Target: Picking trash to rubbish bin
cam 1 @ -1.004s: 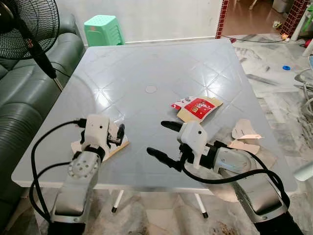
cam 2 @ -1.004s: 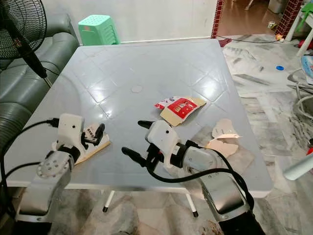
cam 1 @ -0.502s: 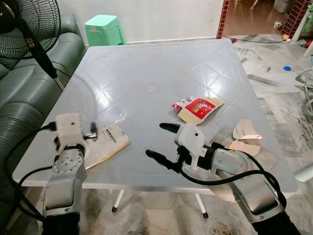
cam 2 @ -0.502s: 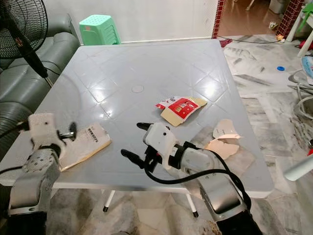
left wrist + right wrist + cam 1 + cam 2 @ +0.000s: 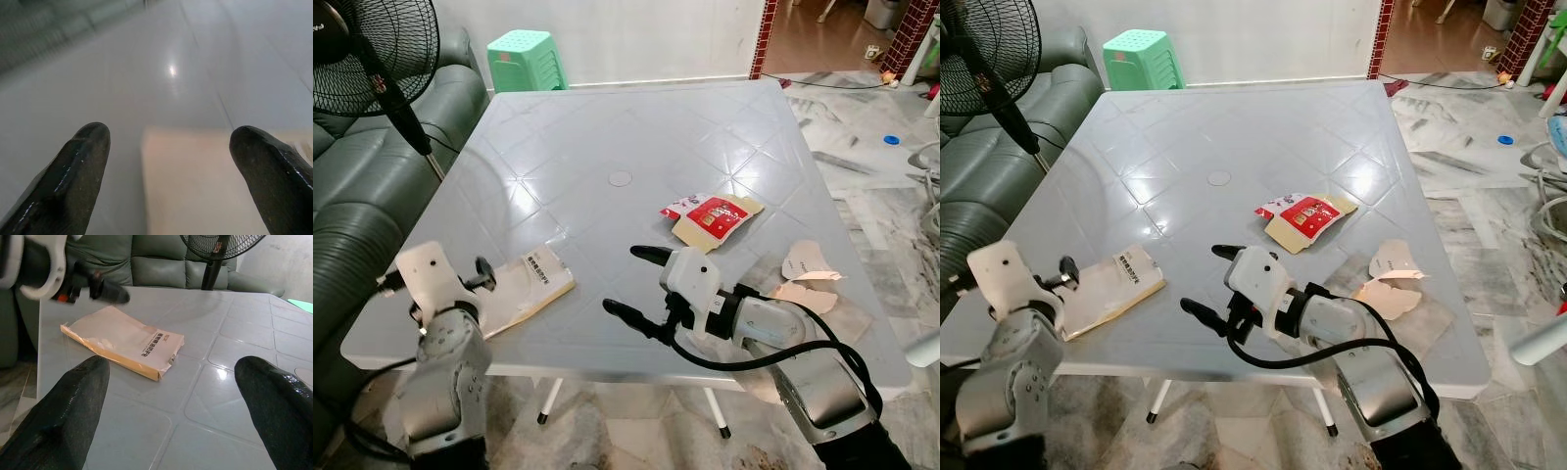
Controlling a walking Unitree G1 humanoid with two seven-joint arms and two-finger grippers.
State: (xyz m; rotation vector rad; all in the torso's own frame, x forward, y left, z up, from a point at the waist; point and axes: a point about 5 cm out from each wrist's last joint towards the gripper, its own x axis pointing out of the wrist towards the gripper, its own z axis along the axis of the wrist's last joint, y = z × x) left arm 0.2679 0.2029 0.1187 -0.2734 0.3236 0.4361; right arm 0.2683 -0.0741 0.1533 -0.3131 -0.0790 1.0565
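Observation:
A flat beige packet with a printed label lies near the front left of the grey table. My left gripper is at the packet's left end, open; the left wrist view shows the packet just ahead between the two black fingers. My right gripper hovers low over the table's front middle, open and empty, pointing toward the packet. A red-and-white wrapper on cardboard lies right of centre. Torn paper pieces lie near the table's right edge.
A standing fan and a dark green sofa are on the left. A green plastic stool stands behind the table. A small blue lid lies on the tiled floor at the right.
My left arm has drawn back to the left, off the beige packet, which now lies uncovered on the table. The right arm has barely moved.

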